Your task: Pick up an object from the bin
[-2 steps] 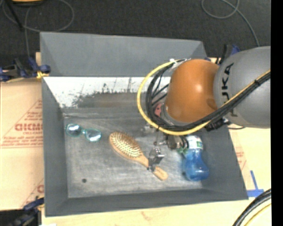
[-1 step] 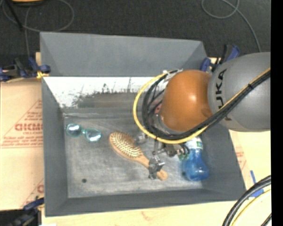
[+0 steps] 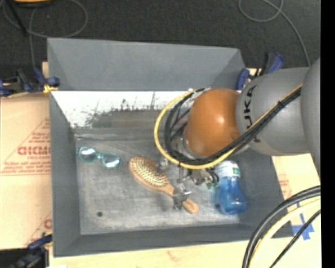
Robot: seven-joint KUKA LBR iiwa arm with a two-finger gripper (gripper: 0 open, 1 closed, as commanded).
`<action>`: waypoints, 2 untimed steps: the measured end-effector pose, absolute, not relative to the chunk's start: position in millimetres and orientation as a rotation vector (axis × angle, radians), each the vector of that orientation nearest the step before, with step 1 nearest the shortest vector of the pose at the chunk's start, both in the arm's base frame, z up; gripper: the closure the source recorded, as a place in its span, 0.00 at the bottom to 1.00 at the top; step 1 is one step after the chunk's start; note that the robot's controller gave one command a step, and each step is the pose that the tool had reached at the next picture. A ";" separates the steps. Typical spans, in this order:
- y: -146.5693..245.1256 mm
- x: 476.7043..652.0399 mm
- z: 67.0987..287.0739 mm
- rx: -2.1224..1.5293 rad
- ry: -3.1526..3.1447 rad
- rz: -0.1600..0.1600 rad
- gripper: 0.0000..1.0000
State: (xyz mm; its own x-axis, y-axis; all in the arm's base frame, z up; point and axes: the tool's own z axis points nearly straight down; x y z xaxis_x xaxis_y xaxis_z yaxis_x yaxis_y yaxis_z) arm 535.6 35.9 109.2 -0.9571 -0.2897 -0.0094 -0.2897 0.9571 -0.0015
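Note:
A wooden hairbrush [image 3: 151, 176] lies across the middle of the bin floor, bristle head to the left, handle running down to the right. My gripper [image 3: 181, 197] is down at the handle, its metal fingers right over the handle's end. Whether the handle sits between the fingers is hidden by the wrist above. A blue plastic bottle [image 3: 230, 193] with a white label lies just right of the gripper, close to the bin's right wall.
A pair of glasses with round blue-green lenses lies at the bin's left. The arm with its orange cover and looped cables hangs over the bin's right half, hiding the floor beneath.

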 end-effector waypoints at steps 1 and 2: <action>23.2 536.1 81.1 -0.263 3.104 0.013 0.00; 23.7 537.1 83.7 -0.261 3.103 0.013 0.00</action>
